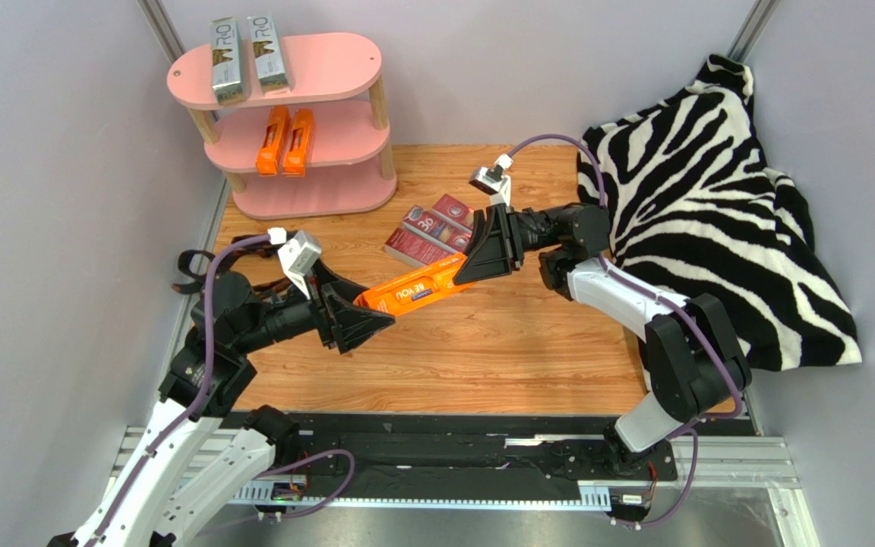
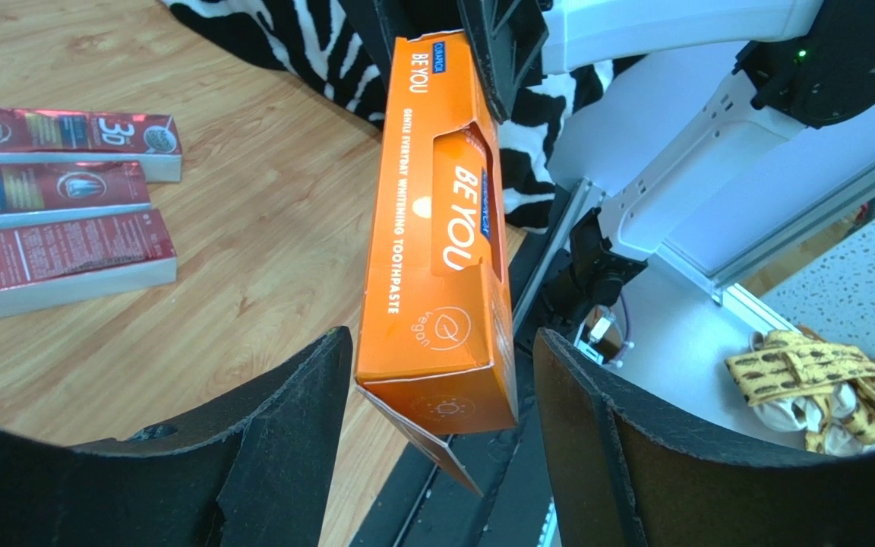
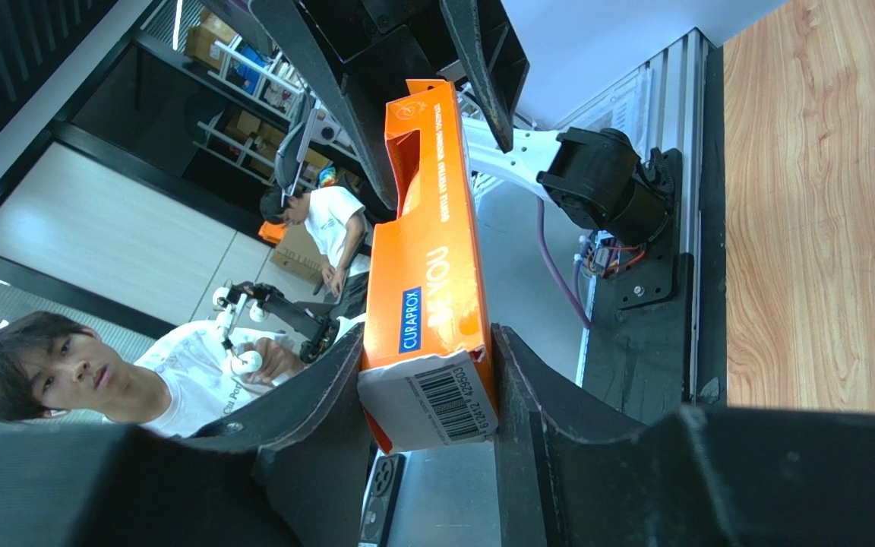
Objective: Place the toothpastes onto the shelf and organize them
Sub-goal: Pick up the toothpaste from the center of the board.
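Observation:
An orange toothpaste carton (image 1: 414,294) hangs in the air above the table between both arms. My right gripper (image 1: 471,264) is shut on its barcode end (image 3: 428,393). My left gripper (image 1: 368,325) is open, and the carton's other end (image 2: 436,251) sits between its jaws with a gap on the right side. Three dark red cartons (image 1: 431,228) lie on the table behind; they also show in the left wrist view (image 2: 54,188). The pink shelf (image 1: 328,63) holds two silver-grey cartons (image 1: 246,55) on its top board and two orange cartons (image 1: 286,140) on the middle board.
The zebra-print cloth (image 1: 716,205) is piled at the right. A black strap (image 1: 191,268) lies by the left wall near my left arm. The black rail (image 1: 465,450) runs along the near edge. People (image 3: 54,365) show beyond the table in the right wrist view.

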